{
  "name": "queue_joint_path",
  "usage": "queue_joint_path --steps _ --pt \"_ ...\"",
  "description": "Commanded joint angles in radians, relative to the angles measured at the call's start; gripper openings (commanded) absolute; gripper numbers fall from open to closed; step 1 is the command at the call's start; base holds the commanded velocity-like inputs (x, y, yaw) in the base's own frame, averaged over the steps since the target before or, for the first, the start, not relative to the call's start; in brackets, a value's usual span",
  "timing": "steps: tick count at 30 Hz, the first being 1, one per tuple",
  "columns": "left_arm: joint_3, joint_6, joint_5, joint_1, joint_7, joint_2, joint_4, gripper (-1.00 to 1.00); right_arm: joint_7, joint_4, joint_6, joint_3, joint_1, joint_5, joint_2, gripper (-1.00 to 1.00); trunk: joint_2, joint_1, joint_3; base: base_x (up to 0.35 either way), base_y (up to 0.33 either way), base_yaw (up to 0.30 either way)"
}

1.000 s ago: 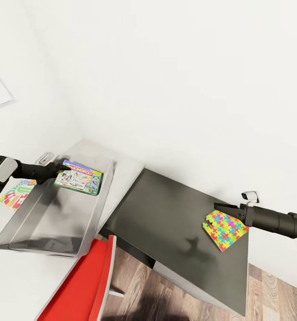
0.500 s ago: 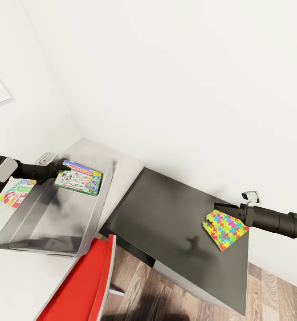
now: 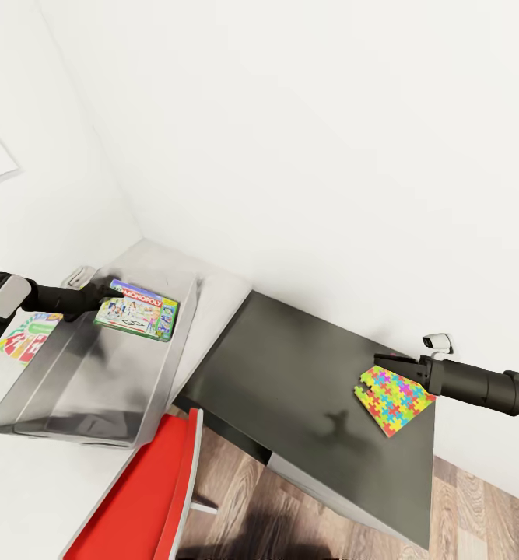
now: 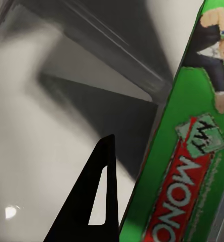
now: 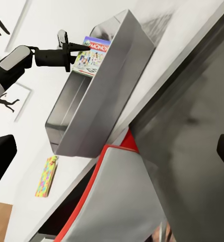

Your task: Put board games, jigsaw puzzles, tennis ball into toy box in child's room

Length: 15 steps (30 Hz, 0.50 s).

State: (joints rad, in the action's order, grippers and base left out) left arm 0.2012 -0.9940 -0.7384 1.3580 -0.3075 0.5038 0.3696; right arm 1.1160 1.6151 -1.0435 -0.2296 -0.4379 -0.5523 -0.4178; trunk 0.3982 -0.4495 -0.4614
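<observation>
white walls meet behind the table (image 3: 220,303), whose pale top bears the toy box (image 3: 80,397). over the box's far end, the left gripper (image 3: 103,294) is clamped on a monopoly board game (image 3: 138,309). out over the dark side panel (image 3: 290,373), the right gripper (image 3: 383,362) is open and empty above a jigsaw puzzle (image 3: 394,391).

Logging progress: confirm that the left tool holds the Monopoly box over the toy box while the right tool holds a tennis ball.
Not a tennis ball: the right wrist view shows the right tool holding nothing. The left tool does hold the Monopoly box over the toy box.
</observation>
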Motion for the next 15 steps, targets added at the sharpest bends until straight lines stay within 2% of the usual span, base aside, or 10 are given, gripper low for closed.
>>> queue_joint_path --steps 1,15 --pt "0.004 0.000 0.008 0.001 -0.008 0.001 0.000 -1.00 0.004 0.000 -0.004 0.000 -0.001 0.002 0.000 1.00 0.002 0.000 -0.003 0.000 0.000 0.000" --pt "0.004 0.000 0.008 0.001 -0.008 0.001 0.000 -1.00 0.004 0.000 -0.004 0.000 -0.001 0.002 -0.003 1.00 0.002 0.000 -0.016 0.000 0.000 0.000"
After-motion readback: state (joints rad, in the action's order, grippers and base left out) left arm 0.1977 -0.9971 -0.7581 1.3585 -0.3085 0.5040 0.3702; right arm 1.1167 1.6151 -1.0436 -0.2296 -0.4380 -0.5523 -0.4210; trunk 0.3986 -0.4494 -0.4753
